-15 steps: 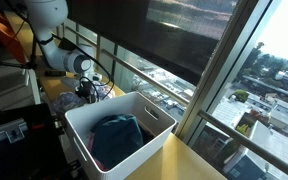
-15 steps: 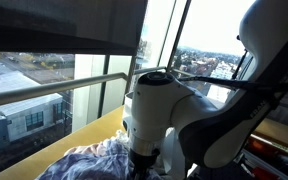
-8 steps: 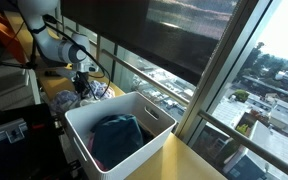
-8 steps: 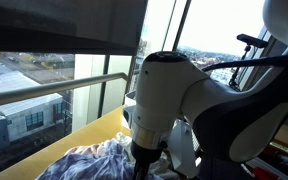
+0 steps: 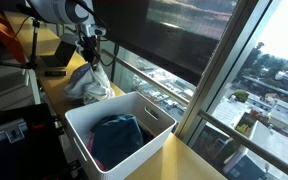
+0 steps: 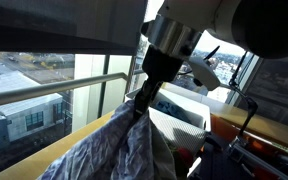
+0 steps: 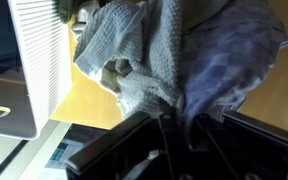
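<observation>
- The window (image 5: 189, 40) takes up the upper and right part of an exterior view, with a dark blind across its top and city roofs far below.
- The wooden table (image 5: 189, 160) runs along the window from the upper left to the bottom of that view.
- The white bin (image 5: 149, 113) stands on the table in the lower middle of the frame. In the wrist view its slatted wall (image 7: 34, 55) fills the upper left.
- The cloth (image 5: 90, 82) is a crumpled bundle in pale grey and washed-out blue.
  - It hangs in the air in the upper left of this view, gathered to a narrow neck at the top and spreading wider below.
  - It is just beyond the bin's far left corner, and its lower folds reach about to the table. Whether they touch the table cannot be told.
  - In an exterior view taken from close by, the cloth (image 6: 119, 150) fans down into the lower middle of the frame in long creases.
  - In the wrist view, the cloth (image 7: 134, 60) shows a rough grey towel weave beside a smoother bluish part on the right.
- A dark blue garment (image 5: 114, 138) lies folded inside the bin, apart from the hanging cloth.
- The gripper (image 5: 88, 45) points straight down near the top left, with its fingers closed tight on the neck of the cloth.
  - Seen from close by, the gripper (image 6: 142, 100) has the cloth pinched between its tips and touches nothing else.
</observation>
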Robot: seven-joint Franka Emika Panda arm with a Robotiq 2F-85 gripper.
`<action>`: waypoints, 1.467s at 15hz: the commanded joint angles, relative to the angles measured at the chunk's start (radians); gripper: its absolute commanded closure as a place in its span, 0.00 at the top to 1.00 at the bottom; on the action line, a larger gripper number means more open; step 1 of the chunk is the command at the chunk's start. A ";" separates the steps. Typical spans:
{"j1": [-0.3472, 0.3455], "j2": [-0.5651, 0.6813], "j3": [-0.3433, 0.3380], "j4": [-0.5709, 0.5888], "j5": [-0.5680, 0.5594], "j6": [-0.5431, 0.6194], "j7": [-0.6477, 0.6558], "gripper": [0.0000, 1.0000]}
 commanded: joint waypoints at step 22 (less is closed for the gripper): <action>-0.454 -0.455 -0.147 0.161 0.169 -0.206 -0.210 0.03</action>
